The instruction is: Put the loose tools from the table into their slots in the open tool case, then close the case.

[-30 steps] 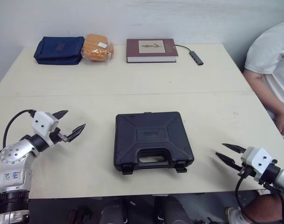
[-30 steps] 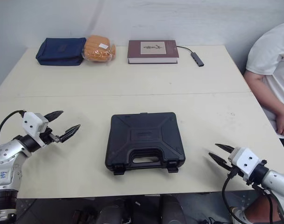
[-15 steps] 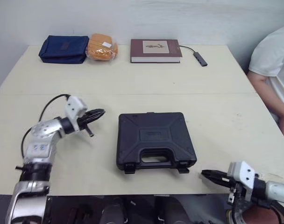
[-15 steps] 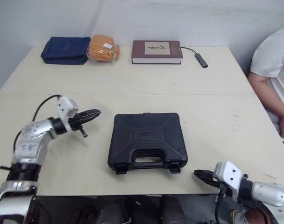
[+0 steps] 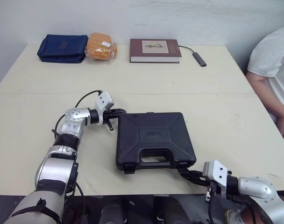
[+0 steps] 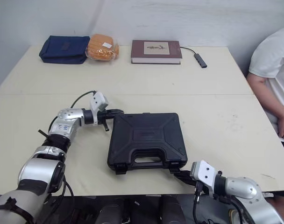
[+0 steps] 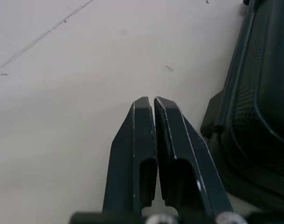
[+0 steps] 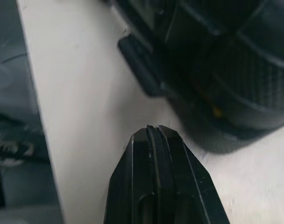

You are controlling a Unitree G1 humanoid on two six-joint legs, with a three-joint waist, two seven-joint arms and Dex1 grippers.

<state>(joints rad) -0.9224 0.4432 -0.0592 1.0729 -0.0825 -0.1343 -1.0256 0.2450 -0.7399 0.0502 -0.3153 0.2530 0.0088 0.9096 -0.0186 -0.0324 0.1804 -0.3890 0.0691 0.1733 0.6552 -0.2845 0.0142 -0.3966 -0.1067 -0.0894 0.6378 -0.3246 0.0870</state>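
Observation:
The black tool case (image 5: 153, 140) lies closed and flat in the middle of the table, handle and two latches toward me. My left gripper (image 5: 119, 112) is shut with nothing in it, its tips right at the case's far left corner; in the left wrist view its fingers (image 7: 143, 140) lie together on the table beside the case wall (image 7: 263, 93). My right gripper (image 5: 185, 173) is shut and empty, low at the table's front edge, its tips at the case's front right latch (image 8: 139, 65).
Along the far edge lie a blue pouch (image 5: 61, 48), an orange packet (image 5: 100, 46), a dark red book (image 5: 155, 50) and a small cabled adapter (image 5: 198, 58). A person in a white shirt (image 5: 273, 70) sits at the table's right side.
Both grippers have shut. The left arm swung right to the case's far left corner; the right arm moved left along the front edge to the case's right latch.

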